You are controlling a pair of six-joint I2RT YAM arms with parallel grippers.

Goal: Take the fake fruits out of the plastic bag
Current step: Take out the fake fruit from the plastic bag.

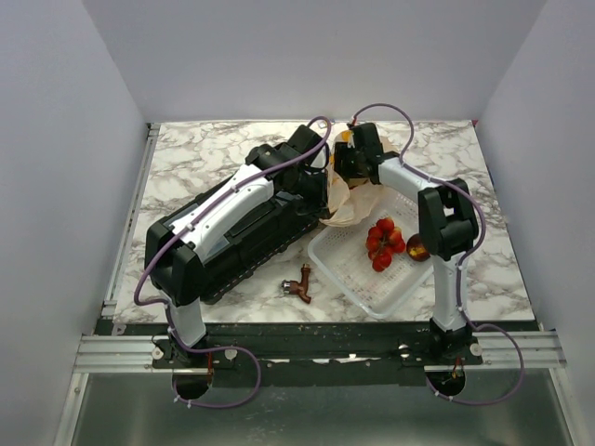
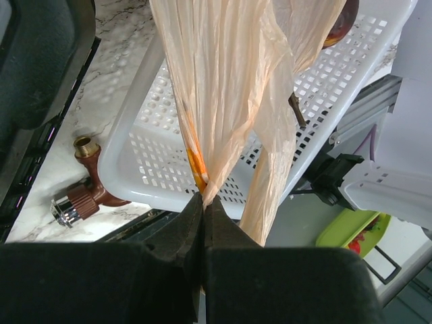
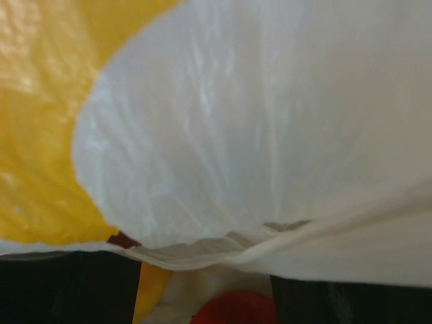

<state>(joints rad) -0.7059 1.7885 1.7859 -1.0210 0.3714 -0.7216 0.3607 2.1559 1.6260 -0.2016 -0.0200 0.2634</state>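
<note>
At the centre of the overhead view, the thin, crinkly, translucent tan plastic bag point(image 1: 342, 206) with yellow-orange print hangs between the two arms, above the upper-left corner of the white mesh plastic basket point(image 1: 349, 274). The left gripper point(image 1: 316, 181) is clenched on it. In its wrist view the two black fingers point(image 2: 182, 233) meet at lower centre, pinching a gathered pleat of the plastic bag point(image 2: 229, 101). The right gripper point(image 1: 351, 158) sits low inside the bag. In its own view pale film and a yellow patch fill the frame, and the jaws stand apart at the bottom corners. Between them is a blurred red rounded shape point(image 3: 233, 312), and whether they grasp it cannot be told. A glossy red berry cluster point(image 1: 383, 243) lies in the basket, with a maroon-brown glossy fruit point(image 1: 416, 248) just right of it. A brown pipe fitting point(image 1: 299, 283) rests on the marble table point(image 1: 195, 158), lower left of the basket.
</note>
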